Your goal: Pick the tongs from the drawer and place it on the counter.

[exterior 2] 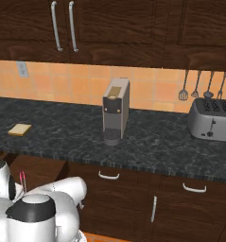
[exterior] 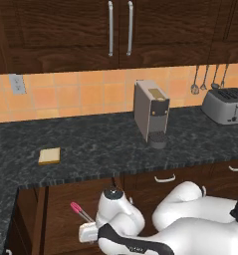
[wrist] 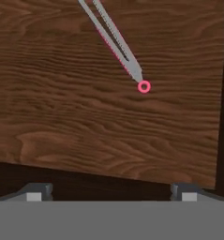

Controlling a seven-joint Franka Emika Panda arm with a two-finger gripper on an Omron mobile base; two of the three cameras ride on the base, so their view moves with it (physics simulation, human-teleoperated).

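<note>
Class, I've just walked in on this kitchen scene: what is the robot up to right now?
The white arm is reaching down into the open drawer below the counter. The tongs lie on the drawer's wooden bottom, ahead of the gripper, whose fingertips stand wide apart and hold nothing. The tongs have not been picked up yet. A bread slice sits on the counter.

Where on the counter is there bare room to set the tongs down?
The counter is widest open between the bread slice and the coffee machine, along the front edge. A second bare stretch lies between the coffee machine and the toaster. It is tightest right around the machine's base.
</note>
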